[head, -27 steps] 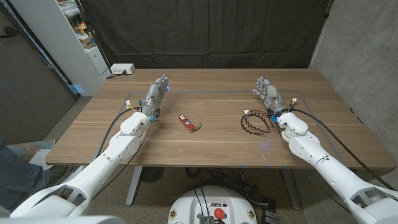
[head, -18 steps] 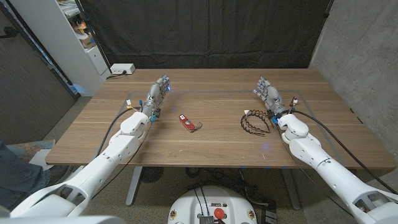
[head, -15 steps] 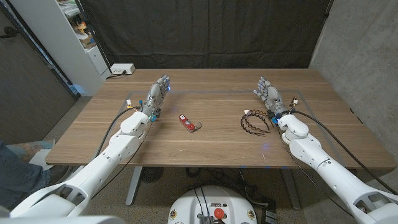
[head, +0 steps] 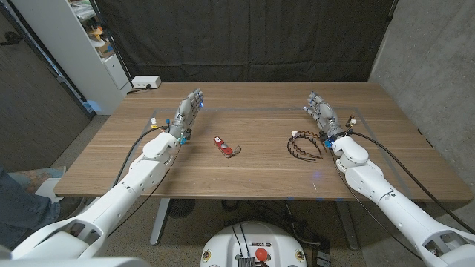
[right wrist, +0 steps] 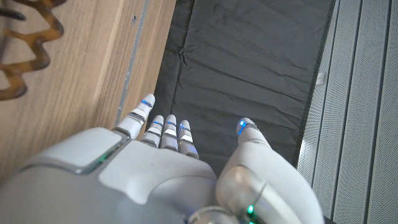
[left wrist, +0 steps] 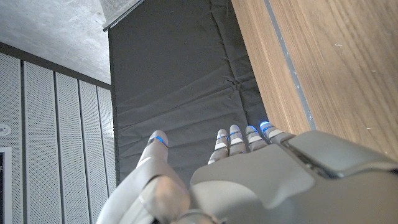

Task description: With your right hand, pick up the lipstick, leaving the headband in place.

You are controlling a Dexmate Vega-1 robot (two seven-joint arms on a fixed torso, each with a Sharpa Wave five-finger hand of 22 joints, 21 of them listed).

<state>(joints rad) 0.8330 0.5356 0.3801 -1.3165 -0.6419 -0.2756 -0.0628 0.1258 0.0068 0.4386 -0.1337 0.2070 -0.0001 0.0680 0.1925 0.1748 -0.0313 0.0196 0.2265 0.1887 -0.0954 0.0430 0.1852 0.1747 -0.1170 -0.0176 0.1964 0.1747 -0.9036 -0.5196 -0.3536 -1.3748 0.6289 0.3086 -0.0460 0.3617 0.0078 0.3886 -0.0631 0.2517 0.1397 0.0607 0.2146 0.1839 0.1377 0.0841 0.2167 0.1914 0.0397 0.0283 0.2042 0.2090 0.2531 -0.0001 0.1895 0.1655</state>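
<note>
The red lipstick (head: 221,146) lies mid-table, slanted toward the near edge; the headband (head: 305,144) sits between it and the right hand (head: 322,113), whose fingers are spread, empty.

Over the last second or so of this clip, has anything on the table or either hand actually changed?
Nothing visibly changed. The right hand stays open beside the headband without touching it, the left hand stays open at its side of the table, and the lipstick lies untouched between them.
</note>
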